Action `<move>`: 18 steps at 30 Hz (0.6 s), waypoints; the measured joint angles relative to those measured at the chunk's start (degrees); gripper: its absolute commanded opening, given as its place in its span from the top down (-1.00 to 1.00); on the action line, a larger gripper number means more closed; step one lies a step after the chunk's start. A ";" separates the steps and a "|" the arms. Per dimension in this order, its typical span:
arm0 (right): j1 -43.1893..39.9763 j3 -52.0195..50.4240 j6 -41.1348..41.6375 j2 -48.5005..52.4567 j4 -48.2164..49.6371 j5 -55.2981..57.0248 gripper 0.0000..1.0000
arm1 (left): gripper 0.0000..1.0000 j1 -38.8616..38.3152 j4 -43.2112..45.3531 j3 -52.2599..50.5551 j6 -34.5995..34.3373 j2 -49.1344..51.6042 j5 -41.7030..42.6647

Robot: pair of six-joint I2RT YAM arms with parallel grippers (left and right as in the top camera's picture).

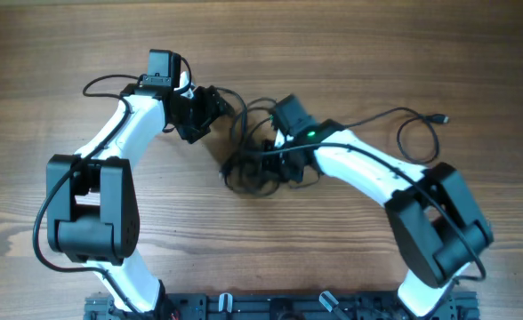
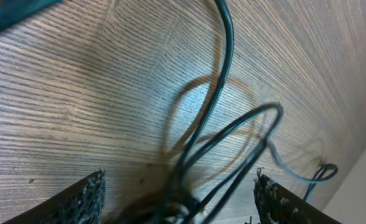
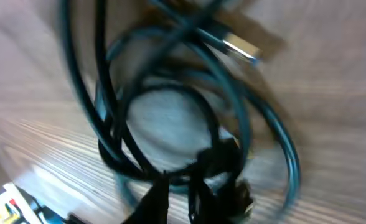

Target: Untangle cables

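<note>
The cables (image 1: 248, 173) lie as a tangle of thin black loops on the wooden table, between the two arms. My left gripper (image 1: 219, 108) hovers at the tangle's upper left. In the left wrist view its fingers (image 2: 86, 196) stand wide apart and open (image 2: 178, 176), with cable strands (image 2: 223, 68) running loosely between them. My right gripper (image 1: 277, 158) reaches into the tangle from the right. The blurred right wrist view shows its narrow jaws (image 3: 180, 180) shut on a strand of the cables (image 3: 102, 93). A silver plug end (image 3: 240, 46) lies beyond the loops.
One thin cord trails right to a small plug (image 1: 439, 118) and forms a loop (image 1: 417, 133) near the right arm's elbow. Both arm bases (image 1: 244, 307) stand along the table's near edge.
</note>
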 measured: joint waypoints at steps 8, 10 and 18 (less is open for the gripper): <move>3.23 0.00 1.75 2.03 -2.38 -0.15 0.66 | -0.57 0.00 0.00 0.00 0.00 0.00 0.00; 3.23 0.00 3.52 2.03 -2.38 0.96 0.64 | -0.57 0.00 0.00 0.00 0.00 0.00 0.00; 3.28 0.11 7.32 2.03 -2.32 6.01 0.63 | -0.57 0.00 0.00 0.00 0.00 0.00 0.00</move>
